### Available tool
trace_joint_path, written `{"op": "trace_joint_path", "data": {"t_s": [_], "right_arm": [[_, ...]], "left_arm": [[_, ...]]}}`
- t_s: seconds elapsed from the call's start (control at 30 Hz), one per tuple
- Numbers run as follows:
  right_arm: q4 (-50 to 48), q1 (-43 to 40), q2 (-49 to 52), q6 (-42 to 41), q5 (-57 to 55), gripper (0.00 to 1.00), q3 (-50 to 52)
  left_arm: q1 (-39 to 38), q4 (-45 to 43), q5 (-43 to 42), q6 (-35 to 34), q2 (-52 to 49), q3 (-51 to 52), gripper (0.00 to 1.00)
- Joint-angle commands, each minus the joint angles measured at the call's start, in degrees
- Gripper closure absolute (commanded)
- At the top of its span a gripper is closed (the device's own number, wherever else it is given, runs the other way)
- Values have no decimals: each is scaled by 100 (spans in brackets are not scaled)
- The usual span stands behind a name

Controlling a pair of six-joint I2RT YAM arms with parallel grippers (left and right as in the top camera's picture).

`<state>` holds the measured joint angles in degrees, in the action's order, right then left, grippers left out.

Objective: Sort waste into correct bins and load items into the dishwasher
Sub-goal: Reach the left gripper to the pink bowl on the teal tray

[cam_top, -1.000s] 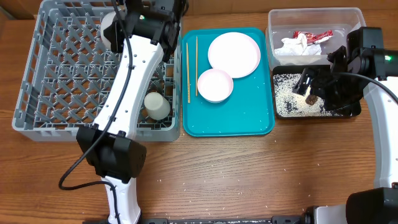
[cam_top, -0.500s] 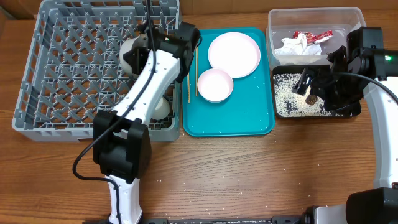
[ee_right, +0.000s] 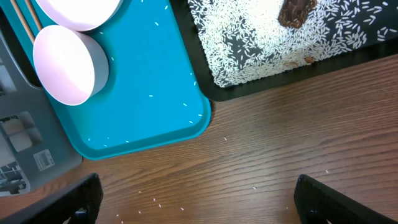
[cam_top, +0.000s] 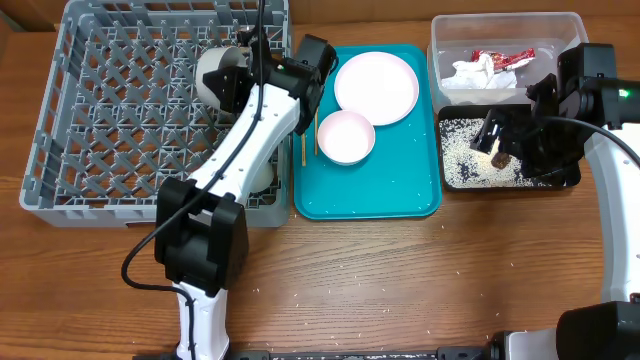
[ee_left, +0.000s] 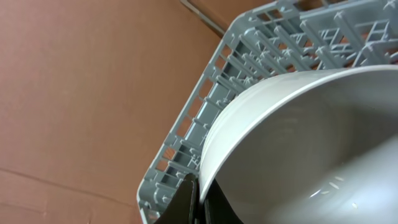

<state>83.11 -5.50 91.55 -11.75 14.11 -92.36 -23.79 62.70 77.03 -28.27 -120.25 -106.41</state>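
My left gripper is shut on the rim of a white bowl and holds it tilted over the grey dish rack. The left wrist view shows the bowl between my fingers, with the rack behind it. A small cup in the rack is mostly hidden by the arm. A plate, a second bowl and chopsticks lie on the teal tray. My right gripper is open and empty over the black tray, which holds rice and a brown lump.
The clear tub at the back right holds the red wrapper and the white napkin. Loose rice grains lie on the teal tray and on the wooden table in front of it.
My left arm has swung right across the rack, carrying the bowl from the rack's back middle toward its right side. The right arm has not moved.
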Motion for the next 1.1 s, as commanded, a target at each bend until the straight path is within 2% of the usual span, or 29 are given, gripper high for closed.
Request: {"op": "trace_joint_path", "data": {"t_s": [0.0,0.13,0.27,0.47,0.5,0.53,0.57,0.6,0.63,0.7,0.77,0.83,0.97,1.07], "right_arm": [[-31,0,-90,22,-59,0,-103],[-31,0,-90,22,-59,0,-103],[-31,0,-90,22,-59,0,-103],[-31,0,-90,22,-59,0,-103],[-31,0,-90,22,-59,0,-103],[-31,0,-90,22,-59,0,-103],[-31,0,-90,22,-59,0,-103],[-31,0,-90,22,-59,0,-103],[-31,0,-90,22,-59,0,-103],[-31,0,-90,22,-59,0,-103],[-28,0,-90,22,-59,0,-103],[-31,0,-90,22,-59,0,-103],[-31,0,-90,22,-59,0,-103],[-31,0,-90,22,-59,0,-103]], "left_arm": [[-61,-149,247,2,-107,46,96],[-111,-66,334,2,-435,57,96],[-243,-35,870,4,-835,57,96],[-472,55,793,2,-977,59,96],[-509,55,780,2,-977,57,93],[-544,72,752,4,-977,59,71],[-586,168,581,4,-977,57,42],[-608,236,433,4,-977,57,33],[-636,369,142,2,-977,57,27],[-640,549,-619,-2,-970,55,27],[-640,704,-1628,-2,-892,-22,25],[-638,1091,-2822,7,-699,-509,17],[-634,1587,-4754,750,-525,-1729,15],[-634,1606,-6127,1043,-525,-2284,16]]}}
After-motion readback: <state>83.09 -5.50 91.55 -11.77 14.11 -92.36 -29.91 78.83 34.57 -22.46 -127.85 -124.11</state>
